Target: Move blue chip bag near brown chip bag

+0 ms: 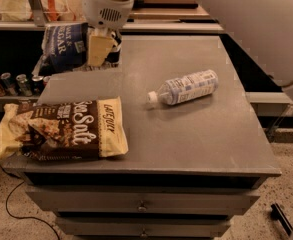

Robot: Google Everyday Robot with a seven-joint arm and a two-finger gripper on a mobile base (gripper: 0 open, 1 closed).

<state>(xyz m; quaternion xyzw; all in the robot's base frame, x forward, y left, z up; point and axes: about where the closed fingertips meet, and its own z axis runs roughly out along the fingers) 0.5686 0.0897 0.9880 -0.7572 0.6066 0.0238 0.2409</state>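
The blue chip bag (65, 45), small, navy with white lettering, hangs in the air over the table's far left corner. My gripper (100, 50) is shut on its right edge, with a cream finger (98, 49) in front of the bag. The brown chip bag (61, 130), large, dark brown with cream ends and "Sea Salt" lettering, lies flat at the table's front left corner. The blue bag is well above and behind the brown bag.
A clear plastic bottle (184, 88) with a pale label lies on its side at the middle right of the grey table (196, 134). Several cans (16, 83) stand on a low shelf to the left. Drawers (141, 204) sit under the table front.
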